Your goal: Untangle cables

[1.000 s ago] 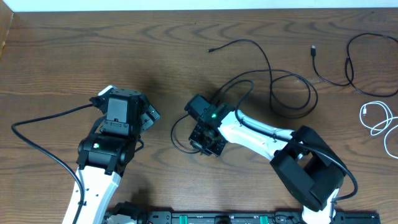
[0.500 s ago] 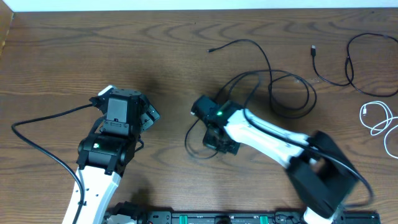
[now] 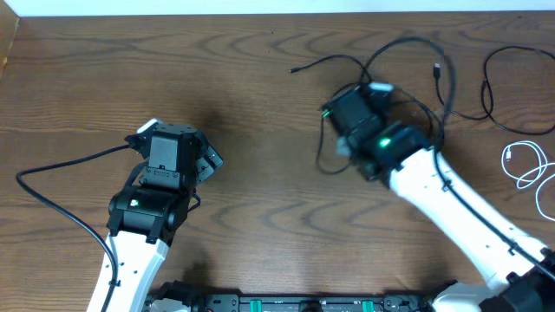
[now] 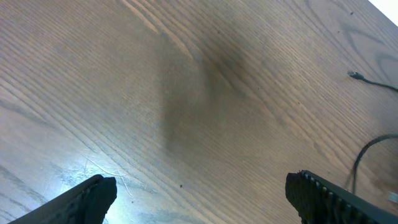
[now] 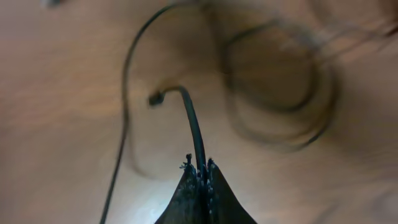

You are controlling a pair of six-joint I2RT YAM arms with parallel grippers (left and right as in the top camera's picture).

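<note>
My right gripper is raised over the table's centre right, shut on a black cable. In the right wrist view the cord rises from the pinched fingertips and bends to a free plug end. The rest of that black cable trails in blurred loops around the gripper. A second black cable lies at the far right, and a white cable is coiled near the right edge. Left of centre, my left gripper is open above bare wood, its jaws wide apart and empty.
A thick black arm wire curves across the table at the left. In the left wrist view a cable plug and a strand show at the right. The table's far edge runs along the top.
My right arm has swung up and to the right from the table's centre, lifting the black cable and dragging its loops along. The left arm has not moved.
</note>
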